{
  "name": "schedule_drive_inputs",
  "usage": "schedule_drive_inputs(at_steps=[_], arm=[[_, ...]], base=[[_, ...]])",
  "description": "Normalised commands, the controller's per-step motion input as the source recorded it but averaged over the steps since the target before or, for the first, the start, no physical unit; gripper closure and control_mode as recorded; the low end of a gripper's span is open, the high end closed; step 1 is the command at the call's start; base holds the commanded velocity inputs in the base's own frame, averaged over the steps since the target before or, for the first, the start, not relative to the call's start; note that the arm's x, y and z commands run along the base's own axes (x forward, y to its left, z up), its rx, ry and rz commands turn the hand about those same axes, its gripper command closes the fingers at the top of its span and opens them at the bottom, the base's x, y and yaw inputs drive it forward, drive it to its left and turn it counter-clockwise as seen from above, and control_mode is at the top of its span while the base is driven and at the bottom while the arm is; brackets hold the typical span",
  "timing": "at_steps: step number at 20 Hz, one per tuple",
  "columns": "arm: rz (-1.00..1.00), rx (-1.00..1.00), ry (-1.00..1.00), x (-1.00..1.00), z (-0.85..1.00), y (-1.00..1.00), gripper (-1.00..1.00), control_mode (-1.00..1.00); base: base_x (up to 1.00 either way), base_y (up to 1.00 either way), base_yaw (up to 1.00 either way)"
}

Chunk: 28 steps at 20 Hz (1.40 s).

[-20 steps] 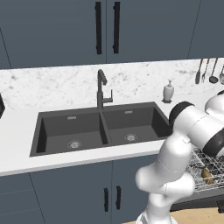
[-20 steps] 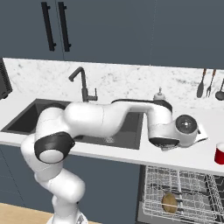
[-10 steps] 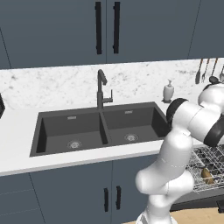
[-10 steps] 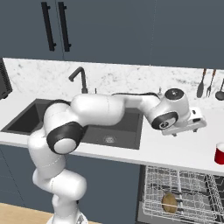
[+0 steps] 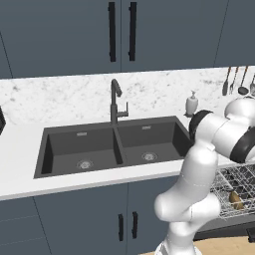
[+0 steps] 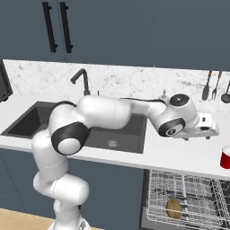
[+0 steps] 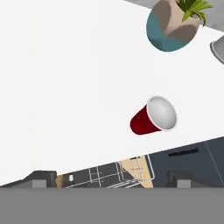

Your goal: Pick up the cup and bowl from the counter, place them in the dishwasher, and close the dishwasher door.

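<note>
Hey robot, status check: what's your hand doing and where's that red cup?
End effector open, empty, above the counter. Red cup upright on counter, not yet grasped. Dishwasher rack out, brown item already inside. Potted plant beyond the cup, not blocking.

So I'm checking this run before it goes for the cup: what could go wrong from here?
The red cup stands near the counter edge, right above the open dishwasher rack; a clumsy approach could knock it off. The open gripper isn't yet over it and must line up. A potted plant stands beyond, so overshooting could bump it.
</note>
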Motion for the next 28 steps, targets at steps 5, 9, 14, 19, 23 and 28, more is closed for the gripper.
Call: schedule_drive_inputs(at_steps=[5,9,14,19,23,28], arm=[[-0.13,0.03,0.0,0.0,0.0,-0.59,-1.0,-1.0],[-0.07,0.06,0.0,0.0,0.04,-0.52,-1.0,-1.0],[0.0,0.07,0.0,0.01,0.09,-0.23,-1.0,-1.0],[0.0,0.05,0.03,0.04,0.03,-0.15,-1.0,-1.0],[0.0,0.02,0.05,0.17,-0.05,-0.03,-1.0,-1.0],[0.0,0.0,0.0,0.22,-0.16,0.0,-1.0,-1.0]], base=[[0.0,0.0,0.0],[0.0,0.0,0.0],[0.0,0.0,0.0],[0.0,0.0,0.0],[0.0,0.0,0.0],[0.0,0.0,0.0]])
